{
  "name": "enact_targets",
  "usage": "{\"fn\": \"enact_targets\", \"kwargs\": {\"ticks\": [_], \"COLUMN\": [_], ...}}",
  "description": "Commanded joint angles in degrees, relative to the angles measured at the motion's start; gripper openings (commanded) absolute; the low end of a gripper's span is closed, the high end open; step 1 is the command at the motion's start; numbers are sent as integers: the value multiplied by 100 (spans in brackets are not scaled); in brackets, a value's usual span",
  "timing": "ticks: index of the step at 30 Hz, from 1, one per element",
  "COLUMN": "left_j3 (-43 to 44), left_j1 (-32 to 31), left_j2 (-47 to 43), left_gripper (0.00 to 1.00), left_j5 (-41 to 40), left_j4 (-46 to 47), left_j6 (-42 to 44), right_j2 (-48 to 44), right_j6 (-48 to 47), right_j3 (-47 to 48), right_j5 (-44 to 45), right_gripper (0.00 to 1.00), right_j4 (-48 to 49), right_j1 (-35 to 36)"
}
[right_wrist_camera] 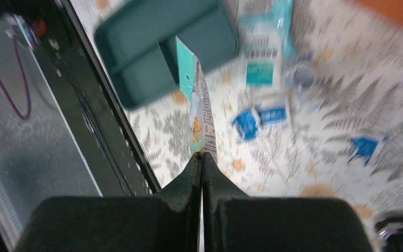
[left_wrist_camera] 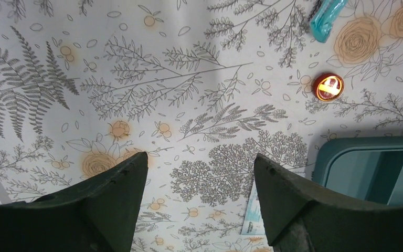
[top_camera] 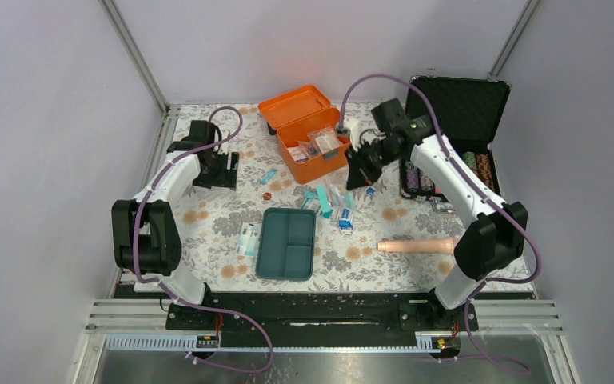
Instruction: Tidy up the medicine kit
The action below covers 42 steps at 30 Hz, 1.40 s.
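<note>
The orange medicine kit box [top_camera: 308,128] stands open at the back centre, with packets inside. Its teal three-compartment tray [top_camera: 287,242] lies on the table in front; it also shows in the left wrist view [left_wrist_camera: 370,168] and the right wrist view [right_wrist_camera: 162,47]. Several white-and-teal packets [top_camera: 334,204] lie between box and tray. My right gripper [top_camera: 360,172] is shut on a thin white-and-teal packet [right_wrist_camera: 202,105], held edge-on above the table in front of the box. My left gripper [top_camera: 217,170] is open and empty at the left, low over the cloth [left_wrist_camera: 199,163].
A black foam-lined case of poker chips [top_camera: 456,136] stands open at the back right. A tan cylinder [top_camera: 417,246] lies at the front right. A small red round piece [left_wrist_camera: 328,86] and a teal packet [left_wrist_camera: 326,18] lie near the left gripper. A flat packet [top_camera: 249,239] lies left of the tray.
</note>
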Motion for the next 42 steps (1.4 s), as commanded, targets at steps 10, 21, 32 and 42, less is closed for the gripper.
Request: {"fn": "enact_targets", "kwargs": {"ticks": [10, 21, 32, 42], "left_j3": [518, 429, 254, 221], "left_j1": [70, 94, 99, 99], "left_j2": [-170, -526, -651, -621], "left_gripper": [74, 75, 75, 76], "left_j5": [-34, -120, -113, -38], "left_j4": [-164, -320, -335, -337], "left_j6": [309, 434, 408, 356], "right_j2": [829, 2251, 2944, 2863], "right_j6": [4277, 5352, 5230, 5704], "right_j3": [1552, 2391, 2367, 1748], "right_j5": [693, 2753, 2480, 2684], "right_gripper": [0, 0, 0, 0], "right_j4": [4384, 4537, 4383, 4092], "right_j1": [-131, 49, 267, 513]}}
